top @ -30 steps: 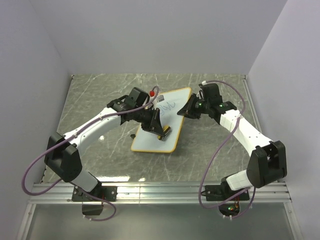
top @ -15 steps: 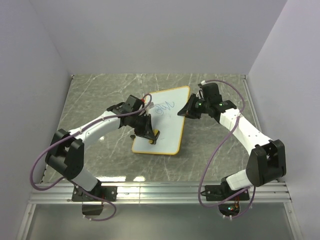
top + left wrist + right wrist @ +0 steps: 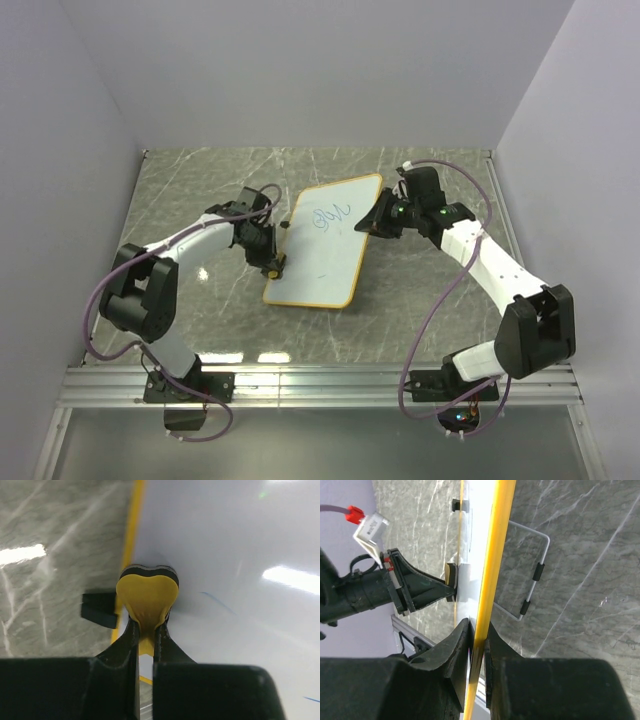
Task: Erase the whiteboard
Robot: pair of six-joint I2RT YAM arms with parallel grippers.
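The whiteboard (image 3: 325, 250) with its orange-yellow frame stands tilted in the middle of the table, with blue scribbles (image 3: 332, 215) near its far end. My right gripper (image 3: 373, 223) is shut on the board's right edge; the right wrist view shows the yellow frame (image 3: 492, 565) clamped between the jaws. My left gripper (image 3: 272, 262) is shut on the small yellow eraser (image 3: 147, 592), pressing it on the board close to the left edge, beside a black clip (image 3: 100, 609). A faint blue line (image 3: 217, 602) lies right of the eraser.
The table (image 3: 190, 200) is grey marble. A wire stand (image 3: 532, 582) shows behind the board in the right wrist view. Pale grey walls close in at the back and both sides. A metal rail (image 3: 320, 385) runs along the near edge.
My left gripper has dragged the eraser from the board's lower middle leftward to its left edge. The scribbles at the far end are uncovered. The right arm has held still.
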